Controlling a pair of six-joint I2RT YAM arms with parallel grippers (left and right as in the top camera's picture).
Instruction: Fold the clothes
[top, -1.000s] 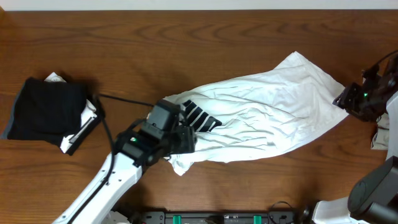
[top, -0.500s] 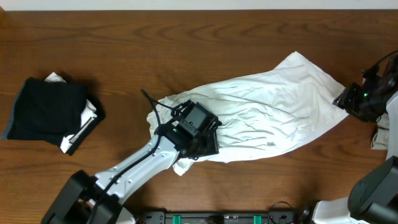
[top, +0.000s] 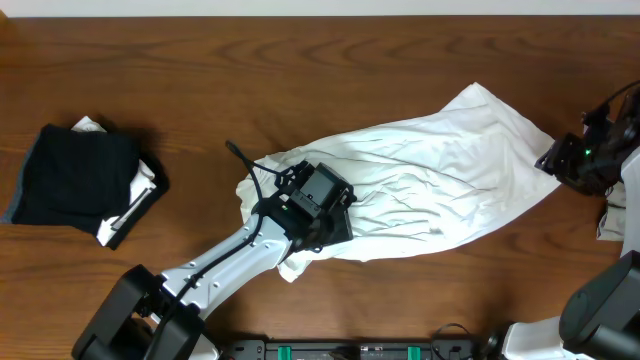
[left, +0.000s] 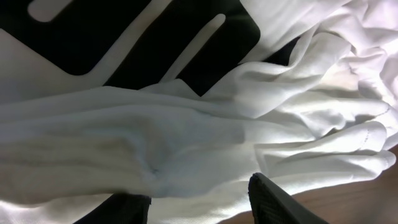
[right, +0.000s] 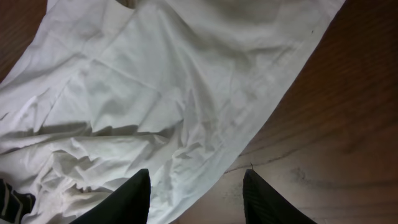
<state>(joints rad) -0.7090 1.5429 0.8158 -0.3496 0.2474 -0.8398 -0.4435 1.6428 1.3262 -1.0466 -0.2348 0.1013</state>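
table (top: 200, 80): brown wood, white T-shirt (top: 440, 170) centre-right, dark pile (top: 75, 180) left
left gripper (left: 202, 208): buried in shirt, can't tell if gripping
right gripper (right: 196, 196): jaws released, shirt's right edge

From above, my left gripper (top: 318, 203) hides the shirt's (top: 440, 170) print (left: 62, 43). Up close, my left fingertips (left: 283, 202) show just above the bottom edge; they may be pinching cloth, I cannot tell.

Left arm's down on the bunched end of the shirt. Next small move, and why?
Probably close the left gripper on the white T-shirt: its fingers stand apart with a thick fold of cloth between them, not yet pinched, so the fold looks ready to grasp.
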